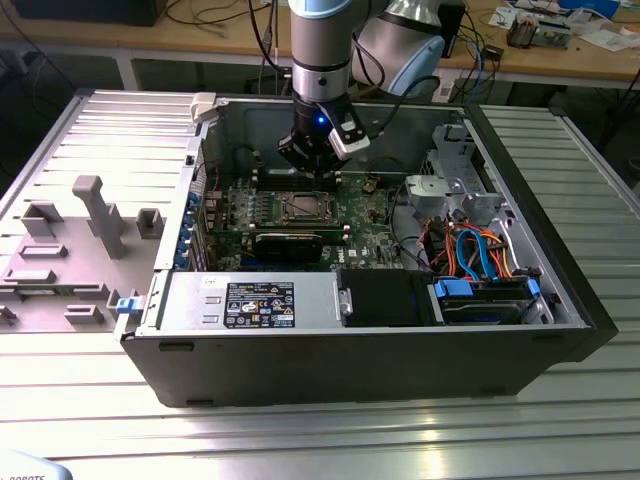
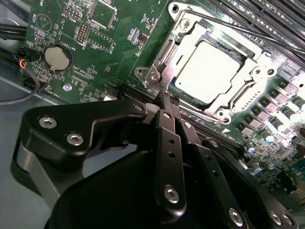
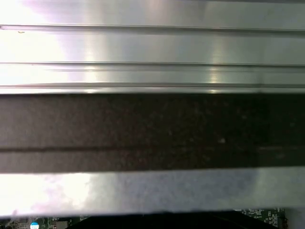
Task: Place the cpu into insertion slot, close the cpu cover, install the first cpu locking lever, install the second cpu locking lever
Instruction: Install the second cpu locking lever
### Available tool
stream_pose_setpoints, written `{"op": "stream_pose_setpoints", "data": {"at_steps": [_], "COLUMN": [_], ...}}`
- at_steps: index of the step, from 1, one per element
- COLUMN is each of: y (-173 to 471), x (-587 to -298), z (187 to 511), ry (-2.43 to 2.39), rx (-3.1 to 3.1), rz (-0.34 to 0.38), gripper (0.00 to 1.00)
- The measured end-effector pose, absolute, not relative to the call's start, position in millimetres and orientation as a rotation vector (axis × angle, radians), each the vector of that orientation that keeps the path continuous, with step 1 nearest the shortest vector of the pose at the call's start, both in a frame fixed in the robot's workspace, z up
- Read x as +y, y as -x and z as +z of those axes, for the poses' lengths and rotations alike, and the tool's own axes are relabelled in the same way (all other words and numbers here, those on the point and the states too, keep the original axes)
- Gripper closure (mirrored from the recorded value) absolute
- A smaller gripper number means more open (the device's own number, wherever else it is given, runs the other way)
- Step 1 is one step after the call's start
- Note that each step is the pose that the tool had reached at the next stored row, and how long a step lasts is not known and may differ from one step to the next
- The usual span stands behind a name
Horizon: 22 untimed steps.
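The cpu (image 2: 212, 71), a pale silvery square, lies flat in the insertion slot (image 1: 303, 208) on the green motherboard. The cpu cover (image 2: 259, 64), a silvery frame with a square window, lies down around it. A thin metal lever rod (image 2: 228, 23) runs along the far side of the socket. My gripper (image 2: 164, 98) is shut, its black fingers (image 2: 167, 129) pressed together, with the tips right at a corner of the cover frame. I cannot tell whether the tips touch it. In the exterior view the gripper (image 1: 312, 178) hangs inside the open computer case just behind the socket.
A black graphics card (image 1: 288, 243) lies in front of the socket, with the power supply (image 1: 250, 300) in front of it. Drive cage and coloured cables (image 1: 480, 255) fill the case's right. Memory slots (image 2: 281, 14) and a coin battery (image 2: 58, 57) flank the socket. The dark case wall (image 3: 152, 129) is close.
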State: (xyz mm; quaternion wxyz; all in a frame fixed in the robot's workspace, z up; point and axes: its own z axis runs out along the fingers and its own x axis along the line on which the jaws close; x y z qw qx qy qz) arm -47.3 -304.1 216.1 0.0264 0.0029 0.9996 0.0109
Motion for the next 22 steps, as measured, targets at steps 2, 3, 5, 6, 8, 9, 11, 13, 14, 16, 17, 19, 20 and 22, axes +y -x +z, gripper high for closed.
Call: {"op": "stream_pose_setpoints", "data": {"at_steps": [2, 3, 5, 6, 8, 9, 11, 13, 14, 16, 17, 19, 20, 22], "y": [47.3, 47.3, 47.3, 47.3, 47.3, 47.3, 47.3, 47.4, 47.4, 47.4, 47.3, 47.3, 47.3, 47.3], "x": [-304.2, -304.2, -304.2, -304.2, -304.3, -304.6, -306.1, -306.9, -307.1, -307.1, -307.1, -307.1, -307.1, -307.8], "z": [216.2, 216.1, 216.2, 216.1, 216.2, 216.1, 216.1, 216.1, 216.2, 219.0, 220.9, 224.4, 224.3, 224.4], "ry": [-0.009, -0.009, -0.009, -0.009, -0.009, -0.009, -0.009, -0.009, -0.009, -0.009, -0.009, -0.009, -0.009, -0.009], "rx": [3.089, 3.089, 3.089, 3.089, 3.089, 3.089, 3.089, 3.089, 3.089, 3.089, 3.089, 3.089, 3.089, 3.089], "rz": [0.034, 0.034, 0.034, 0.034, 0.034, 0.034, 0.034, 0.033, 0.033, 0.033, 0.033, 0.032, 0.032, 0.032], "gripper": [0.89, 0.89, 0.89, 0.89, 0.89, 0.89, 0.89, 0.89, 0.89, 0.89, 0.89, 0.89, 0.89, 0.89]}}
